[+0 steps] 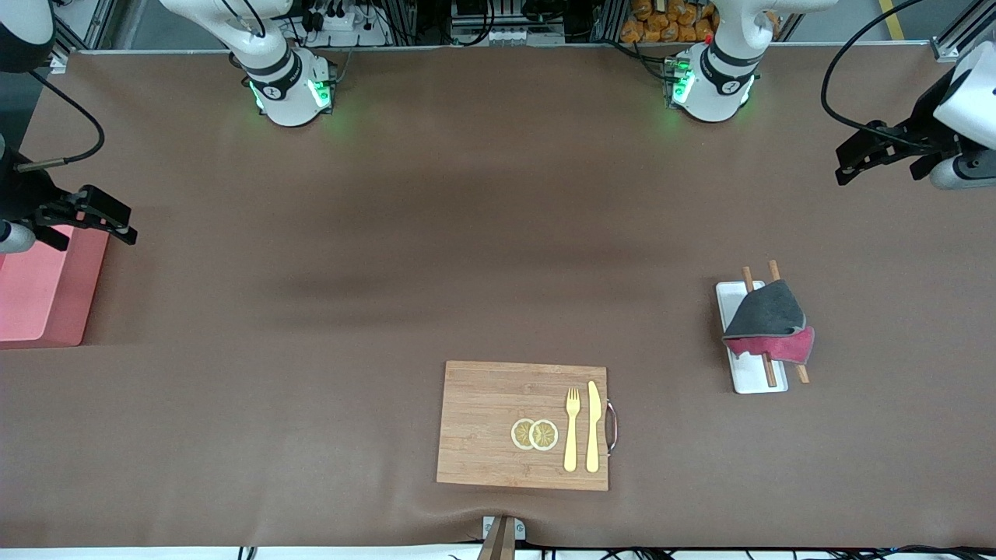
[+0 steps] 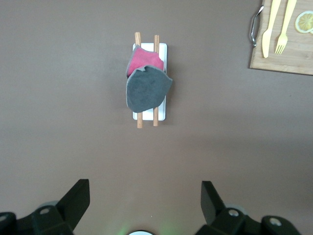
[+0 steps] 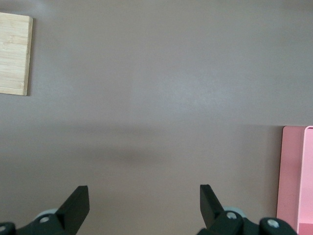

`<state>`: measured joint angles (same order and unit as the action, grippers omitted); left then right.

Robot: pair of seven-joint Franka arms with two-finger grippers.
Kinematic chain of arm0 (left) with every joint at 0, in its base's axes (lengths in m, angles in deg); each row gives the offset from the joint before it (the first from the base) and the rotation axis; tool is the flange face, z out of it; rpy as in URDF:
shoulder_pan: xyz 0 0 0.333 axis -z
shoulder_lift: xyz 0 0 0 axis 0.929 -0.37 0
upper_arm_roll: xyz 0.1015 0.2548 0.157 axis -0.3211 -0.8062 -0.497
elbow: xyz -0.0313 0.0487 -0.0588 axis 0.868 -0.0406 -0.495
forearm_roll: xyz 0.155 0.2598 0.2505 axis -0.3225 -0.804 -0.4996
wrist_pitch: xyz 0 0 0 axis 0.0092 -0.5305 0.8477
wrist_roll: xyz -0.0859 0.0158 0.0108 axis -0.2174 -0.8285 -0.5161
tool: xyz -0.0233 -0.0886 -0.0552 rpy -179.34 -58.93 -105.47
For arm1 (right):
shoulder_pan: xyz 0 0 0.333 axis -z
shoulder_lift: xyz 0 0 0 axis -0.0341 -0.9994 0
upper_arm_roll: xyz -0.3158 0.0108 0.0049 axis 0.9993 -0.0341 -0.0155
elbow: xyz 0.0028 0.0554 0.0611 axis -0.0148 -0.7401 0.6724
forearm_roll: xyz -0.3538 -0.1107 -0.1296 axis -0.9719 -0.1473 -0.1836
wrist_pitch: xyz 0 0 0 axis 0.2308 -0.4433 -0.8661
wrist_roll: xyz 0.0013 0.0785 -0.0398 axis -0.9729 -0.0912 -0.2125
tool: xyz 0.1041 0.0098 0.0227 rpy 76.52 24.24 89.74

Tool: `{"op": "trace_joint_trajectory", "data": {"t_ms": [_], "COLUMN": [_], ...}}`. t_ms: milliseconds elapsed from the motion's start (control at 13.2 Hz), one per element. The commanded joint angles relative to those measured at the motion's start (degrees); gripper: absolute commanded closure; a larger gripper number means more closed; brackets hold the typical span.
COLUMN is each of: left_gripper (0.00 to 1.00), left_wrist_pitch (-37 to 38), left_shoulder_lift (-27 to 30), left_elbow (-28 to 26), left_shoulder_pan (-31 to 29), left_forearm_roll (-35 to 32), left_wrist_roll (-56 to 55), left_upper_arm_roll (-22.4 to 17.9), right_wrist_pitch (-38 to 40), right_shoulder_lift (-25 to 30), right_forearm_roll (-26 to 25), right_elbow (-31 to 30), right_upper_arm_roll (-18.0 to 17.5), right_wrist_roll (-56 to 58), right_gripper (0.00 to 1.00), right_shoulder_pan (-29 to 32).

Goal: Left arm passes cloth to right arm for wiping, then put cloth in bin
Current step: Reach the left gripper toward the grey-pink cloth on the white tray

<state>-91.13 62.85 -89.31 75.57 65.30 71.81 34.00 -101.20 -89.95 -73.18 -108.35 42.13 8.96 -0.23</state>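
The cloth (image 1: 766,313), dark grey on top with a crimson-pink face showing underneath, lies draped over two wooden sticks (image 1: 769,369) on a flat white tray (image 1: 749,381) toward the left arm's end of the table. In the left wrist view the cloth (image 2: 146,88) lies well apart from my left gripper (image 2: 145,200), which is open and holds nothing. In the front view that left gripper (image 1: 844,165) hangs over bare table. My right gripper (image 1: 124,225) is open and empty beside the salmon-pink bin (image 1: 39,299). The right wrist view shows the right gripper (image 3: 144,203) over bare table, with the bin (image 3: 293,176) alongside.
A wooden cutting board (image 1: 490,404) with a metal handle lies nearer the front camera, carrying two lemon slices (image 1: 534,434), a yellow fork (image 1: 572,428) and a yellow knife (image 1: 593,424). Brown mat covers the table (image 1: 389,233). The arm bases (image 1: 292,89) stand along the table's edge.
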Motion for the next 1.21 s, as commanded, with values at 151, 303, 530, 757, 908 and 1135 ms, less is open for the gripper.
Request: {"op": "trace_joint_trajectory", "data": {"t_ms": [151, 303, 530, 757, 908, 1135], "left_gripper": [0.0, 0.0, 0.0, 0.0, 0.0, 0.0], "left_wrist_pitch": [-5.62, -11.95, -18.03, -23.56, -26.21, -27.54], "left_shoulder_lift": [-8.61, -11.69, -17.57, -23.73, -26.72, -29.28], "left_elbow": [-1.77, -3.79, -3.71, -3.27, -3.27, -3.1], "left_shoulder_pan": [-1.04, -3.14, -3.77, -3.68, -3.77, -4.12], "left_forearm_roll": [-3.6, -3.45, -2.92, -2.83, -2.83, -2.83], "left_wrist_roll": [1.19, 1.1, 1.37, 1.37, 1.37, 1.63], "left_upper_arm_roll": [0.07, 0.16, 0.25, 0.25, 0.25, 0.25], "right_wrist_pitch": [-0.24, -0.15, -0.15, -0.15, 0.2, 0.81], "right_shoulder_lift": [-0.39, -0.48, -0.57, -0.66, -0.66, -1.45], "right_forearm_roll": [-0.39, -0.39, -0.39, -0.22, 0.14, 0.31], "right_elbow": [0.24, 0.24, 0.24, 0.24, 0.24, 0.24], "right_upper_arm_roll": [-0.05, -0.05, -0.05, -0.05, -0.05, -0.13], "right_wrist_roll": [-0.69, -0.69, -0.69, -0.78, -0.95, -5.24], "right_gripper": [0.0, 0.0, 0.0, 0.0, 0.0, 0.0], "right_shoulder_pan": [-0.14, -0.14, -0.14, -0.32, -0.32, -0.49]}}
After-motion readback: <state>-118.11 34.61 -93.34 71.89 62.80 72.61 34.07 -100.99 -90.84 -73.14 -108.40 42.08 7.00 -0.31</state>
